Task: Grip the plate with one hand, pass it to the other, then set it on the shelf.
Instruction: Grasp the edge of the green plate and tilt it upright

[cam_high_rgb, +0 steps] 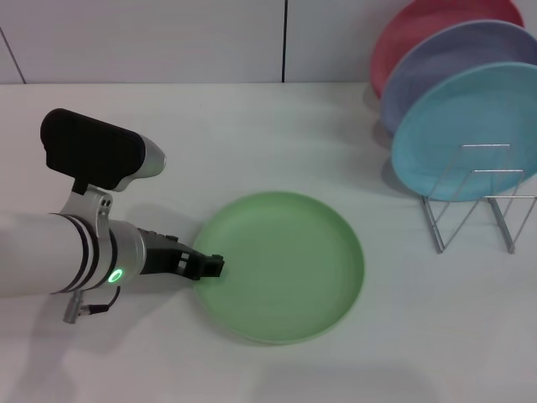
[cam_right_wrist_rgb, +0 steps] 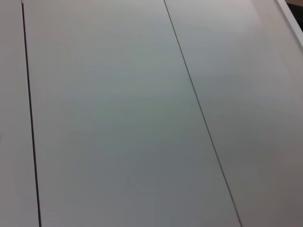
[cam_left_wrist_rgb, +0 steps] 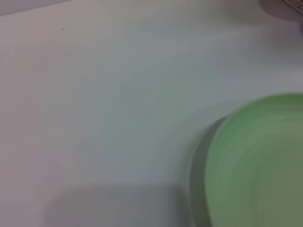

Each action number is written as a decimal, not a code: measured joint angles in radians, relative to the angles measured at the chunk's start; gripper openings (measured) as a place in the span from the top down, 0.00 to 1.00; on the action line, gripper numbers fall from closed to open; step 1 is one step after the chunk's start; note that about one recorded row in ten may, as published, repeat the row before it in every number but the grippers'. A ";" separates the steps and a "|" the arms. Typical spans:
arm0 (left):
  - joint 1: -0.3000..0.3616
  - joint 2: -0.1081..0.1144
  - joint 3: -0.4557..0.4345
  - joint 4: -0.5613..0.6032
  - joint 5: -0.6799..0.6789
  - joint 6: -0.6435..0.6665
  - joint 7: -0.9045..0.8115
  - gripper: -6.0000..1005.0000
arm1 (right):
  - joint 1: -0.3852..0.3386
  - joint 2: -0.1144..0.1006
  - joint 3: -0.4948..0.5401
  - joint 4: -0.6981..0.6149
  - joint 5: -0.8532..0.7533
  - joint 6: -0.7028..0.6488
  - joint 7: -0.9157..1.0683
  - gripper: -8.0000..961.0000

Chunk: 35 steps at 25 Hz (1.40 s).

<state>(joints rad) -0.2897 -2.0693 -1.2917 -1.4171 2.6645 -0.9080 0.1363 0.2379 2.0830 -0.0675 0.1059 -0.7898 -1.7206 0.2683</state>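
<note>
Head view shows the green plate [cam_high_rgb: 281,267] lying flat on the white table [cam_high_rgb: 252,126], well apart from the wire rack [cam_high_rgb: 474,201] at the right; the left gripper [cam_high_rgb: 214,267] sits at the plate's left rim, and whether its fingers are apart or clamped on the rim I cannot tell; the rack holds a blue plate [cam_high_rgb: 466,134], a lavender plate [cam_high_rgb: 445,63] and a pink plate [cam_high_rgb: 419,29] standing on edge, one behind another; its front loops stand free; the right gripper is out of sight.

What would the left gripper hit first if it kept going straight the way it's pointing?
The near rim of the green plate. The left gripper points right at that edge and looks about touching it already, though depth is hard to judge.
</note>
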 joint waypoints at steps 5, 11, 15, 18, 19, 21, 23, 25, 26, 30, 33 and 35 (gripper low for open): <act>-0.008 0.000 -0.004 0.014 0.000 -0.001 -0.003 0.26 | 0.001 0.000 0.000 0.000 0.000 0.002 0.000 0.13; -0.016 0.000 -0.003 0.026 0.001 -0.005 -0.015 0.30 | 0.001 0.000 0.000 0.000 0.000 0.003 0.000 0.13; -0.018 0.000 -0.004 0.026 0.003 -0.009 -0.020 0.34 | 0.001 0.000 0.000 -0.001 0.000 0.003 0.000 0.13; -0.028 0.002 -0.005 0.027 0.007 -0.026 -0.038 0.38 | 0.001 0.000 0.000 -0.002 0.000 -0.001 0.000 0.13; -0.035 0.002 -0.005 0.029 0.008 -0.036 -0.042 0.39 | 0.001 0.000 0.000 -0.002 0.000 -0.002 0.000 0.13; -0.048 0.003 -0.006 0.036 0.007 -0.054 -0.044 0.41 | 0.000 0.000 0.000 -0.002 0.000 -0.004 0.000 0.13; -0.063 0.002 -0.006 0.049 0.009 -0.067 -0.045 0.48 | 0.000 -0.001 0.000 -0.002 0.000 -0.005 0.000 0.13; -0.075 0.001 -0.006 0.058 0.011 -0.071 -0.049 0.56 | 0.000 -0.001 0.000 -0.002 0.000 -0.005 0.000 0.13; -0.077 0.001 -0.006 0.058 0.011 -0.073 -0.051 0.60 | 0.000 -0.001 0.000 -0.002 0.000 -0.005 0.000 0.13; -0.080 0.001 -0.002 0.045 0.017 -0.071 -0.054 0.71 | 0.000 -0.001 0.000 -0.003 0.000 -0.005 0.000 0.13; -0.092 0.001 -0.001 0.044 0.020 -0.070 -0.054 0.77 | -0.001 -0.001 0.000 -0.003 0.000 -0.007 0.003 0.13; -0.094 0.001 -0.001 0.046 0.020 -0.070 -0.053 0.80 | -0.001 0.000 0.000 -0.003 0.000 -0.009 0.004 0.13</act>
<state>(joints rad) -0.3840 -2.0682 -1.2929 -1.3708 2.6842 -0.9780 0.0832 0.2364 2.0826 -0.0675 0.1027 -0.7900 -1.7299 0.2723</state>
